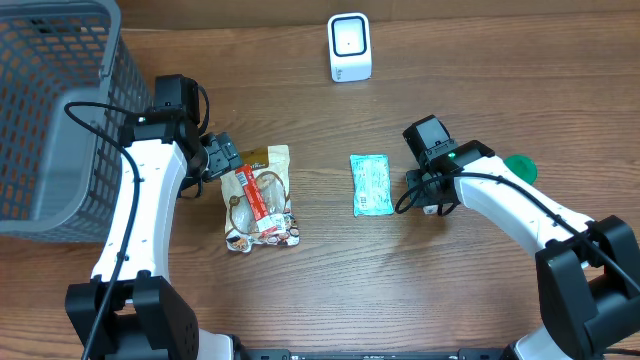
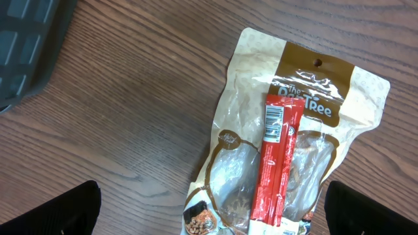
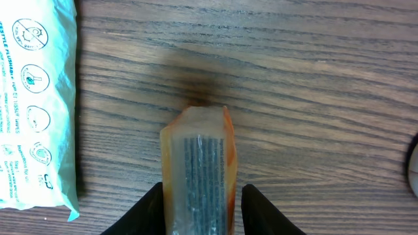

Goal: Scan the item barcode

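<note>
While the basket [image 1: 60, 110] plays no part at far left, the left hand [image 2: 210, 196] hangs wide open over a treat pouch [image 1: 262, 200] with a red stick [image 2: 277, 163] lying on it. It holds nothing and is best left parked there. Right of the pouch a teal wipes pack [image 1: 371, 184] lies flat on the bench [image 1: 300, 290], and the white scanner [image 1: 349, 47] stands well beyond it at the far edge. Further right, the right hand [image 3: 204, 196] appears to grip an orange packet [image 3: 199, 150] between its fingers, with the barcode [image 3: 208, 176] facing the wrist camera. To scan well, I judge the grip should be firm and clear of the bars. The packet should travel above the wipes pack, then turn so the barcode squarely faces the scanner's window and pause there.
</note>
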